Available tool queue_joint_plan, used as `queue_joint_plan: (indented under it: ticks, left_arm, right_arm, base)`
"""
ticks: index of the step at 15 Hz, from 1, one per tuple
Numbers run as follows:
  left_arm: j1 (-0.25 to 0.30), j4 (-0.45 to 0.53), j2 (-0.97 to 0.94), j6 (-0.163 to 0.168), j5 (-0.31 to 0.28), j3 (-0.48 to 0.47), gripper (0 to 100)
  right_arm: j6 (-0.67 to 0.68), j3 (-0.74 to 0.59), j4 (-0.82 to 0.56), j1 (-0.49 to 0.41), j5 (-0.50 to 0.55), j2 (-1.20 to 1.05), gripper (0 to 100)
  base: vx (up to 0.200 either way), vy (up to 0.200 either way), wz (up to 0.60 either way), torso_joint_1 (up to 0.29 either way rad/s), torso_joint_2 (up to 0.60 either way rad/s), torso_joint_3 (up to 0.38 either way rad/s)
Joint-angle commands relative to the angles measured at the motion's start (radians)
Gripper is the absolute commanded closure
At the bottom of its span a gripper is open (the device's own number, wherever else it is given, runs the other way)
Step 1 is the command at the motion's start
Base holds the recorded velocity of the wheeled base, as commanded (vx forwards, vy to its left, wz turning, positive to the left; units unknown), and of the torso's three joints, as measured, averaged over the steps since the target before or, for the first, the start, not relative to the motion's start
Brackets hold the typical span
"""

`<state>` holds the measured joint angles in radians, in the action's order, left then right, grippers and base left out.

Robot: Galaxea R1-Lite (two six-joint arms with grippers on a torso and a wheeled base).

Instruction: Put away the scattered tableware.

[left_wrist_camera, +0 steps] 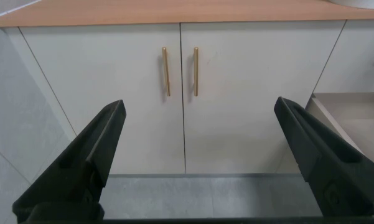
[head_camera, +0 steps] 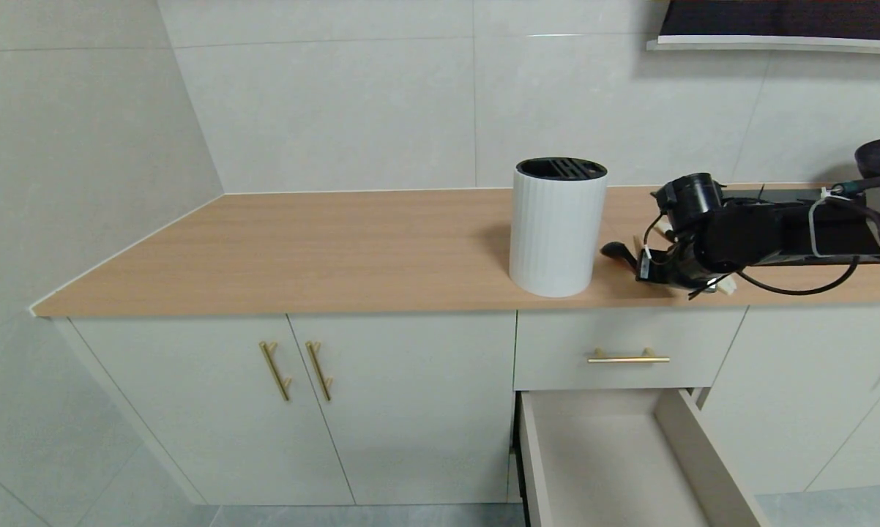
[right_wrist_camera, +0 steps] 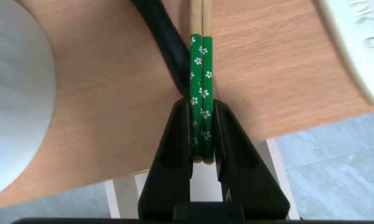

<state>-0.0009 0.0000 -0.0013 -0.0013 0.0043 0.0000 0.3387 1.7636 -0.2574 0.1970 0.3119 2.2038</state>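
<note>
The right hand (right_wrist_camera: 199, 127) is clenched on the green-ended chopsticks (right_wrist_camera: 199, 68), low on the desk (head_camera: 337, 249) just beside the white holder (head_camera: 557, 227); next, I'd say, lift and upend them into its slotted top. The left hand (left_wrist_camera: 199, 155) hangs released

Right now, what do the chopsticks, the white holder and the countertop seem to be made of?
The chopsticks: probably bamboo or wood, with pale bare shafts and green painted ends with white flowers.
The white holder: likely matte plastic, with a ribbed wall and a black slotted top.
The countertop: matte, wood-grain look; solid wood or laminate cannot be told.
</note>
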Motion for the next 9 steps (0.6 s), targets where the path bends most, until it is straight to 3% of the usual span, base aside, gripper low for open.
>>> queue_joint_plan:
  ticks: [1,9]
  left_arm:
    - [0.001,0.000,0.001,0.000,0.000,0.000,0]
    - [0.001,0.000,0.001,0.000,0.000,0.000,0]
  right_arm:
    - [0.003,-0.072,0.000,-0.005,-0.004,-0.099,100]
    - [-0.006,-0.618,0.003,0.013,-0.235,-0.696,100]
  base:
    - [0.000,0.000,0.00,0.000,0.00,0.000]
    - [0.000,0.000,0.00,0.000,0.00,0.000]
